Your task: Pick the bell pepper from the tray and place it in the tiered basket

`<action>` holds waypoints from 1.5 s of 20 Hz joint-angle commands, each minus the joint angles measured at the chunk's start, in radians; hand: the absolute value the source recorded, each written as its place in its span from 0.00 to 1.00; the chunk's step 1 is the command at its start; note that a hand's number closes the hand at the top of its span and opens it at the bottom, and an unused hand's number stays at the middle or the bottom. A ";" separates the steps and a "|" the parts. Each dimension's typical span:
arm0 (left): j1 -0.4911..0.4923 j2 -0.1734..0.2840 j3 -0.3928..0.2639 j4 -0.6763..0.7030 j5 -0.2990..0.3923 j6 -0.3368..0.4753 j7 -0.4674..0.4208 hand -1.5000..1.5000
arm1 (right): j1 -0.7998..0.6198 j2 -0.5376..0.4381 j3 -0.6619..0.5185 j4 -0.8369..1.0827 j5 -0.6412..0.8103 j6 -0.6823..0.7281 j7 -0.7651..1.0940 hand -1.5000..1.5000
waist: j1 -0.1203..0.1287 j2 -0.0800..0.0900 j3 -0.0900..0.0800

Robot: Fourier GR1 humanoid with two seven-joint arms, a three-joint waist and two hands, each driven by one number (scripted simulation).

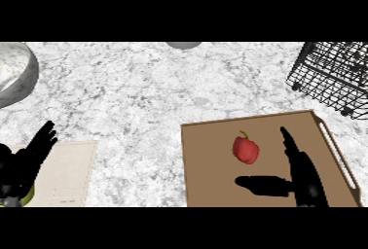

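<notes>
A red bell pepper [246,149] with a small green stem lies on the brown tray [208,165] at the lower right. My right hand [302,170] hovers over the tray just right of the pepper, fingers straight and pointing away, thumb stretched out left below the pepper; it does not touch it. The black wire tiered basket [334,78] stands at the far right, beyond the tray. My left hand [28,160] rests open at the lower left edge, fingers up.
A metal bowl [13,73] sits at the far left. A pale placemat lies under the left hand. A grey round object [185,44] shows at the top edge. The counter is white marble.
</notes>
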 commanded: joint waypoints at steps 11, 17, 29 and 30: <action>0.028 -0.079 0.027 -0.038 -0.080 -0.005 0.021 0.50 | -0.075 0.131 -0.030 0.162 0.066 -0.001 -0.064 0.00 | 0.002 0.002 -0.005; -0.013 -0.087 0.050 0.017 -0.085 -0.024 0.025 0.50 | -0.057 0.160 -0.028 0.222 0.060 -0.003 -0.150 0.00 | 0.000 0.002 -0.005; -0.024 -0.112 0.069 0.021 -0.099 -0.033 0.020 0.50 | -0.151 0.188 0.002 0.354 0.145 -0.165 -0.278 1.00 | 0.001 0.002 -0.005; -0.041 -0.068 0.099 0.102 -0.101 -0.061 -0.022 0.50 | -0.176 0.188 -0.028 0.348 0.129 -0.177 -0.261 1.00 | 0.000 0.003 -0.005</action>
